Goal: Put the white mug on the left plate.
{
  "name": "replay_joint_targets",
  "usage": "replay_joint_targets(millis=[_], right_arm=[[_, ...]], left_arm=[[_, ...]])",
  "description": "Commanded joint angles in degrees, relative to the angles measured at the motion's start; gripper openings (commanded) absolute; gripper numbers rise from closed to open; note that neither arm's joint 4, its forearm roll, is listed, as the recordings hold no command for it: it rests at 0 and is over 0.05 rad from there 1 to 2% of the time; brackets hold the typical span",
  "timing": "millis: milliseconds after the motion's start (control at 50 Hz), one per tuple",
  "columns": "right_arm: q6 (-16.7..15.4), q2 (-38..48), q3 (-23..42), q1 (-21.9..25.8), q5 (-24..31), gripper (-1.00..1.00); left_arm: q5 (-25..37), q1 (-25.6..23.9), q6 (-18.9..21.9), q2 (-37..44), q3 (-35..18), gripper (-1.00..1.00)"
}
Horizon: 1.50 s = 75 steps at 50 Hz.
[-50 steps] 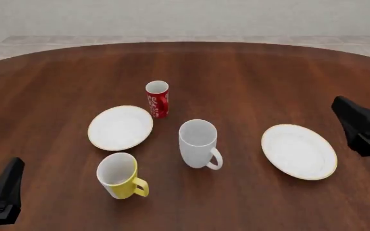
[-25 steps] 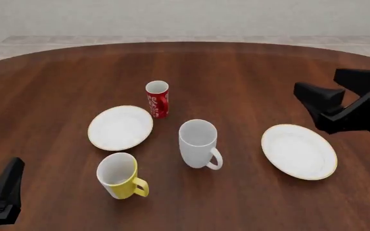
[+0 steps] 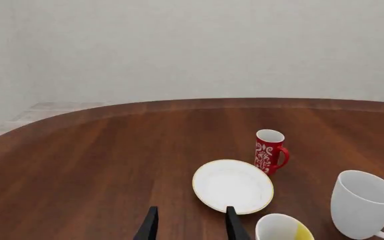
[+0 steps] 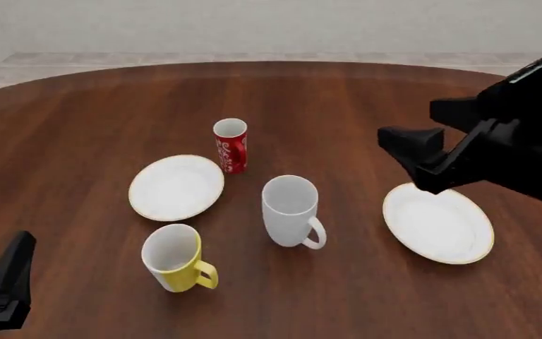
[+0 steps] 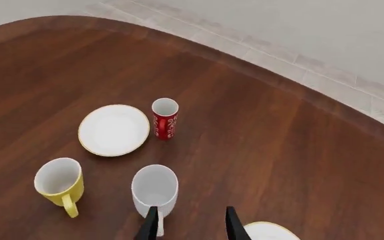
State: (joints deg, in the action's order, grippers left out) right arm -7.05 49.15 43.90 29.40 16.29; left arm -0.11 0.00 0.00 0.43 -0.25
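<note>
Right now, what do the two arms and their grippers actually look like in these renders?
Both are plain matte black, angular and blocky, with no cables, markings or labels visible. The right gripper ends in two flat, wedge-shaped fingers on a bulky black body. Of the left gripper only a dark tapered finger piece shows at the picture's corner. In each wrist view the fingers appear as thin black blades.

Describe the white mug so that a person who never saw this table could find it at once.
On the round wooden table, look between the two white plates: the white mug stands upright near the middle, closer to the left plate. It is glossy and white all over, unlike the yellow mug beside it, and taller than the red mug behind it.
</note>
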Motion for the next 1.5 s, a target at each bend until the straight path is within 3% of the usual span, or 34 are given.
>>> replay_joint_targets(millis=[20, 400, 500, 1500], right_arm=[[-0.10, 3.51, 1.93, 3.07, 1.17, 1.00], [1.53, 7.99, 1.80, 5.80, 1.23, 1.00], [2.39, 10.28, -0.34, 6.65, -1.36, 1.00], [4.94, 17.80, -5.46, 6.65, -8.24, 1.00]], left_arm=[[0.00, -0.01, 0.00, 0.01, 0.00, 1.00], [0.00, -0.01, 0.00, 0.01, 0.00, 1.00], [0.00, 0.00, 0.00, 0.01, 0.00, 1.00], [0.00, 0.00, 0.00, 0.00, 0.00, 1.00]])
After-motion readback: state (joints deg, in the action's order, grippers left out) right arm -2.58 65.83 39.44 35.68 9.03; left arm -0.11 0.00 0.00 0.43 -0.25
